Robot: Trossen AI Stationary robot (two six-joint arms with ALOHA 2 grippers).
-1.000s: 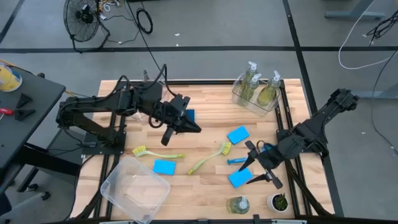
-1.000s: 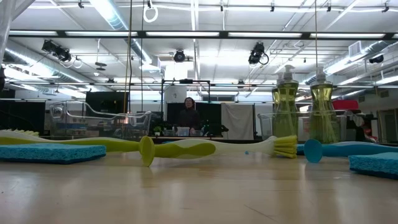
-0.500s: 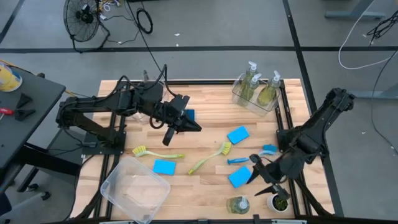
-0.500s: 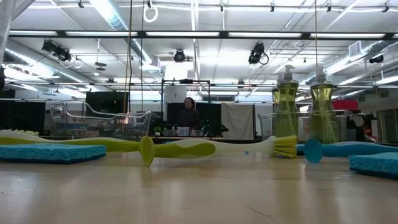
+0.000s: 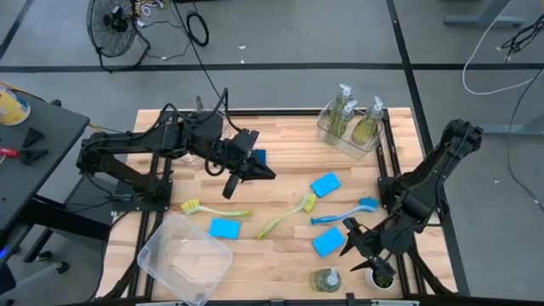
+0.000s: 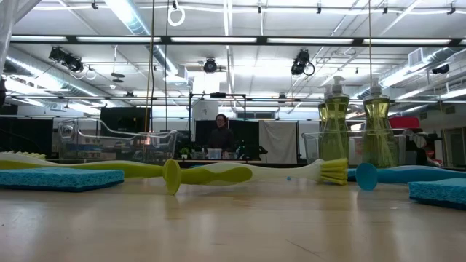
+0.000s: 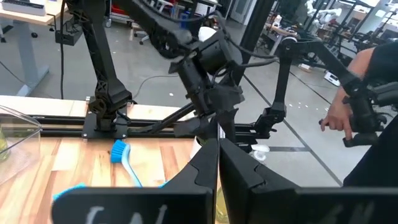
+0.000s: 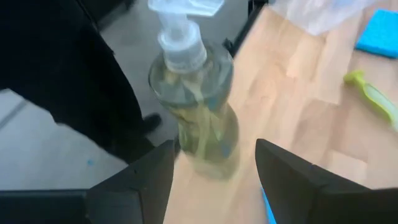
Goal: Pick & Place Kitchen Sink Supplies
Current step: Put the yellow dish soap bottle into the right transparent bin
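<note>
A small clear pump bottle of yellow-green soap (image 5: pixel 325 279) stands upright at the table's near edge. My right gripper (image 5: pixel 355 255) hangs open just to its right and above it. In the right wrist view the bottle (image 8: pixel 196 106) lies ahead of the two spread fingers, untouched. A blue brush (image 5: pixel 344 212) and two yellow-green brushes (image 5: pixel 287 214) (image 5: pixel 214 208) lie flat mid-table among blue sponges (image 5: pixel 325 184) (image 5: pixel 327 242) (image 5: pixel 224 228). My left gripper (image 5: pixel 265 174) waits shut above the table's far left, beside another blue sponge (image 5: pixel 258 156).
A clear bin (image 5: pixel 321 127) with three soap bottles stands at the far right corner. An empty clear bin (image 5: pixel 183 259) sits at the near left. A small white pot with a plant (image 5: pixel 380 276) stands close to my right gripper, at the near right edge.
My right gripper has swung toward the table's near edge and gone down, tipping further downward, toward the soap bottle standing there. The blue brush it hung over now shows in full. Its fingers have stayed open.
</note>
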